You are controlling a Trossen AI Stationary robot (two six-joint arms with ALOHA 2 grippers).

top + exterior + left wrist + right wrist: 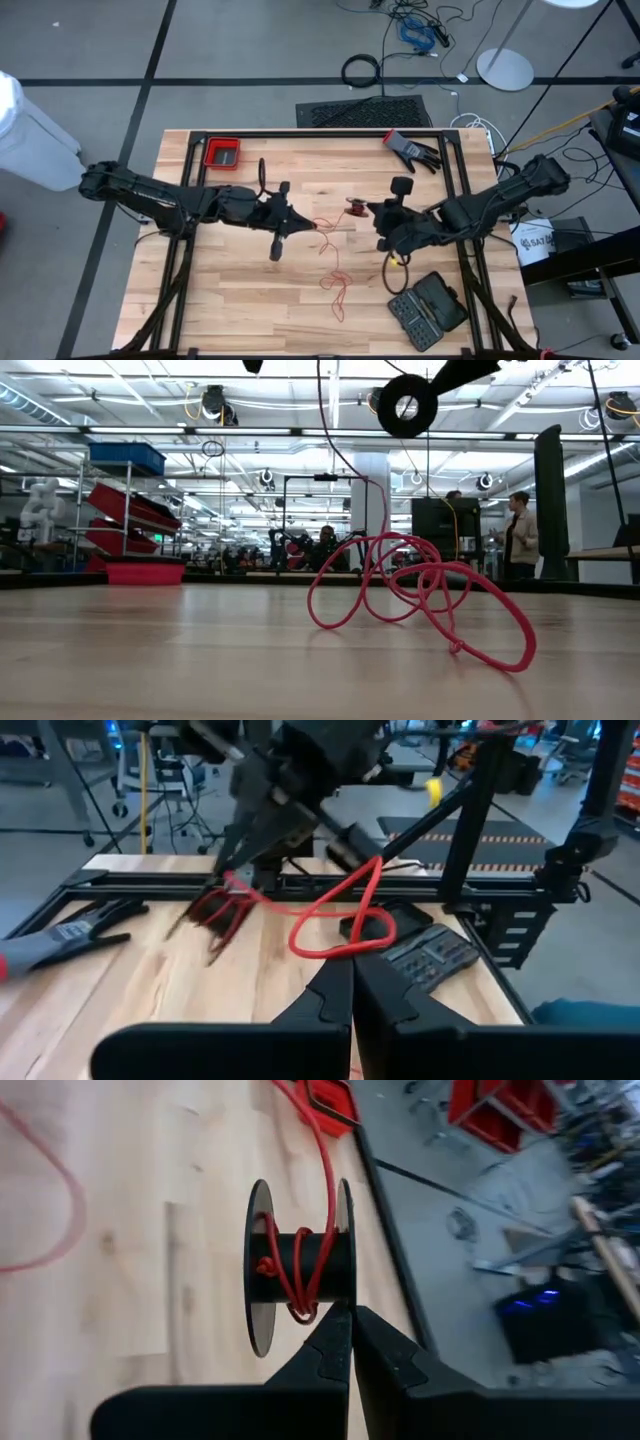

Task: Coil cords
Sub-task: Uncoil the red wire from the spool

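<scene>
The right gripper's point(350, 1315) fingers are pressed together on the black spool point(300, 1270), held above the tabletop point(240, 300). The left gripper's point(352, 970) fingers are pressed together on the red cord. A few turns of red cord point(300, 1275) are wound; most lies loose, so coiling seems barely begun.

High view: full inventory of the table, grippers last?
thin red cord: one, red, loose loops at table middle, running up to the spool
small black spool: one, black, a few red turns on it, held at the right gripper
red bin: one, red, back left of the table
black and red work glove: one, back right
black bit case: one, open, front right
wooden table: one, pale wood, black frame
left gripper: shut on the cord, left of centre
right gripper: shut on the spool, right of centre
</scene>
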